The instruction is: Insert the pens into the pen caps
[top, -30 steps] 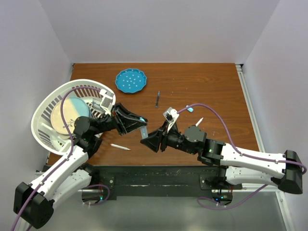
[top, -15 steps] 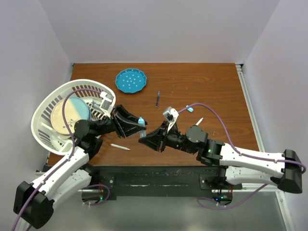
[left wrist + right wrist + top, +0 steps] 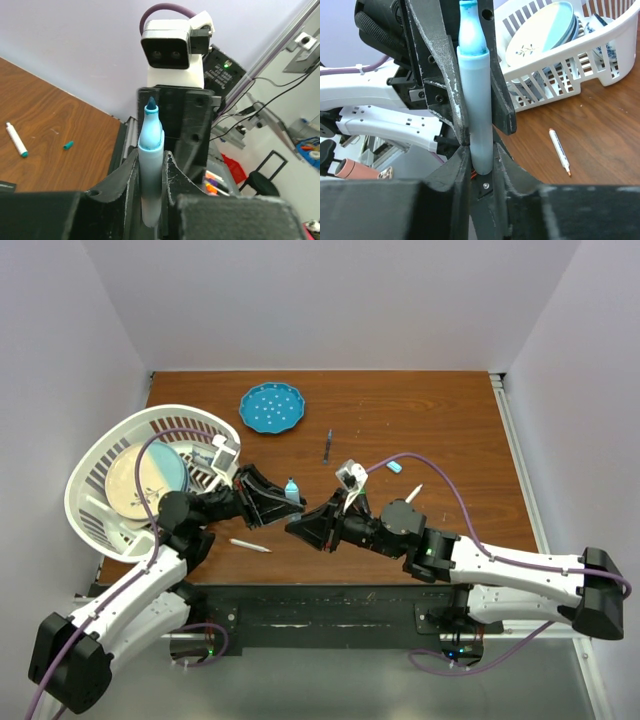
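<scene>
Drawn closer over the last second, your two grippers now meet above the tabletop [image 3: 430, 420], toward the middle of its near edge, the right gripper [image 3: 481, 162] having slid in toward the left gripper [image 3: 151, 172]. Between them stands the light blue pen [image 3: 150, 132], uncapped, its dark teal tip pointing up. The left jaws are clamped on the barrel just below the blue collar. The right jaws pinch the same barrel lower down, at its butt end, so both hold the one pen at once. This reads as a hand-over or re-grip ahead of capping, with the capping itself not yet done for this pen.

To do it well, release on one side only, and only once the other hold is plainly firm. Two grips pulling differently could twist the slim barrel out of line. Keep the tip end bare and clear of the fingers, since that is the part that must enter a cap.

The teal cap [image 3: 68, 145] lies loose right of the tabletop's middle, near a white pen [image 3: 16, 140]; by colour it looks the likely match. A second white pen [image 3: 560, 152] lies by the near edge, below the dish rack [image 3: 607, 47], and a dark pen [image 3: 328, 445] lies nearer the far edge.
</scene>
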Motion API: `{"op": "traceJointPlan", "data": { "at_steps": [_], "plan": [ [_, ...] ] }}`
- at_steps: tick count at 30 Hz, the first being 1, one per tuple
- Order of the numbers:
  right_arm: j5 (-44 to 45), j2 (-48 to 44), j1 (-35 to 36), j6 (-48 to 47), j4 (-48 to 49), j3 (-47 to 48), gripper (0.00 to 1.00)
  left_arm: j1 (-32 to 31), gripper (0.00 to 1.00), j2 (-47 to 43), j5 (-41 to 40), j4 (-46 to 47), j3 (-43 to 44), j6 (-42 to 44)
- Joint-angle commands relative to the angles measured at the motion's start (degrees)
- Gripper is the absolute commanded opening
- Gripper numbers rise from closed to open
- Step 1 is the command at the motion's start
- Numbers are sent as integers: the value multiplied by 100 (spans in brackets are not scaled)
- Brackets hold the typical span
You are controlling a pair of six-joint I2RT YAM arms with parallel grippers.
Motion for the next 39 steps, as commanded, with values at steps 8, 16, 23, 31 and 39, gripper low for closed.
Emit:
{"op": "traceJointPlan", "data": {
  "at_steps": [8, 16, 23, 31, 39],
  "plan": [
    [3899, -797, -148, 2114, -3188, -81, 51, 4, 0, -652, -1374, -3502, 1086, 2491],
    [3788, 343, -2193, 3959, -6134, 1254, 46, -5, 0, -995, -2229, -5200, 1614, 3768],
    [3789, 2066, -3188, 6134, -8122, 2923, 47, 4, 0, -1083, -2572, -5597, 1342, 4225],
    [2637, 3411, -4472, 6932, -7877, 3321, 50, 4, 0, -1101, -2467, -5624, 1324, 4322],
    [2426, 4439, -4807, 7663, -8034, 4085, 57, 4, 0, -1162, -2230, -5545, 1298, 4340]
  ]
}}
